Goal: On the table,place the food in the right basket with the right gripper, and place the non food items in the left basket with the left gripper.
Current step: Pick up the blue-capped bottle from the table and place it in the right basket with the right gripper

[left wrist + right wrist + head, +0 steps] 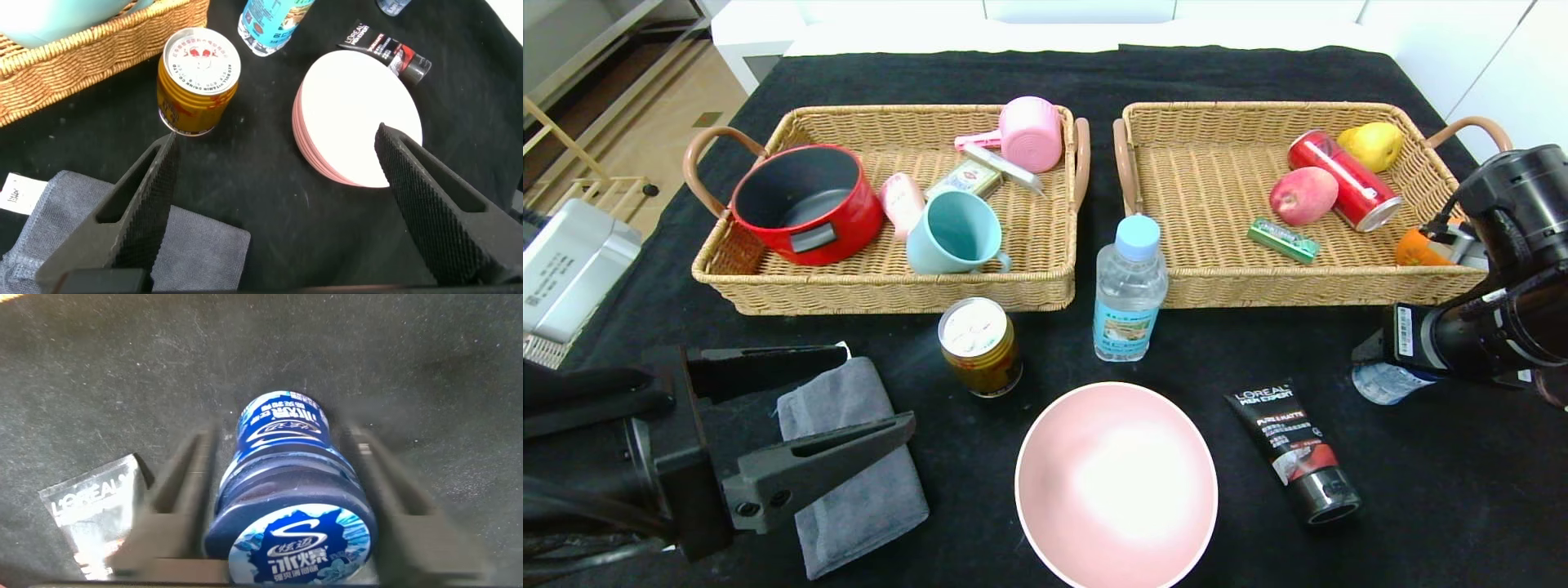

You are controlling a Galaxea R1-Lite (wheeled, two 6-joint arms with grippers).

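My left gripper is open, high over the near left of the table, straddling the edge of the folded grey towel; in the left wrist view the towel lies under one finger. The pink bowl, L'Oreal tube, gold can and water bottle stand in front of the left basket and right basket. My right gripper is at the right, its fingers on either side of the blue-lidded jar with small gaps showing.
The left basket holds a red pot, teal mug, pink ribbed cup and small packs. The right basket holds an apple, red can, pear, green pack and an orange. A silver box sits at the left edge.
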